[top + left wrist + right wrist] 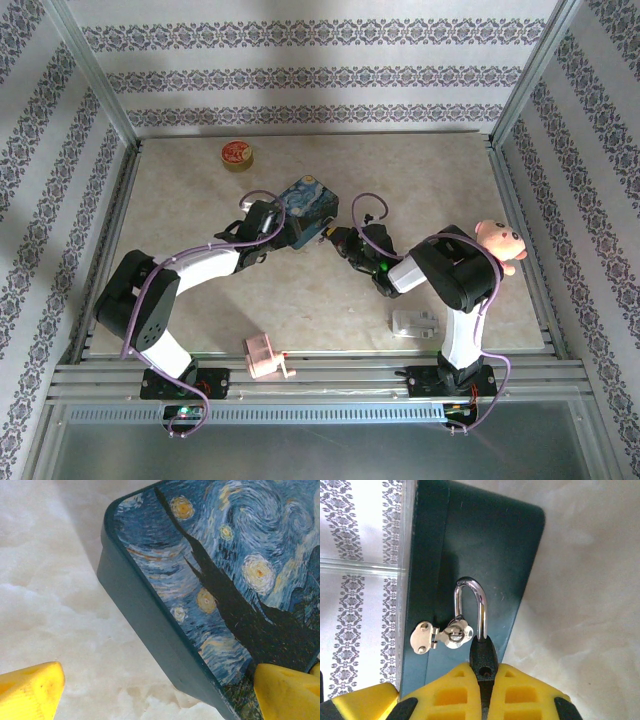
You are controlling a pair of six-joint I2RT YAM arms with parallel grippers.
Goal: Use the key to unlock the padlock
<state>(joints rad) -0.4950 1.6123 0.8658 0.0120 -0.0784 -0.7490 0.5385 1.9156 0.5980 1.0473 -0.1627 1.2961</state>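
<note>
The padlock [482, 652] hangs at the hasp [442, 635] on the dark side of a blue painted tin [470, 545]. My right gripper [483, 682] is shut on the padlock's dark body. The silvery shackle [470, 587] arches up from the body. Its right leg sits in the body, its left leg ends at the hasp's loop, and an empty hole shows in the body's top. The key is hidden. My left gripper [160, 697] stands open astride a corner of the tin [210, 580]: the left finger [30, 692] is over bare table, the right finger [287, 692] is over the lid. The two grippers [283, 232] [337, 240] flank the tin [305, 205].
A round red and gold tin [237, 155] sits at the back left. A pink toy [267, 358] lies at the front edge, and a clear plastic piece [415, 322] lies front right. A pink plush bear [500, 243] rests beside the right arm. Metal posts frame the table.
</note>
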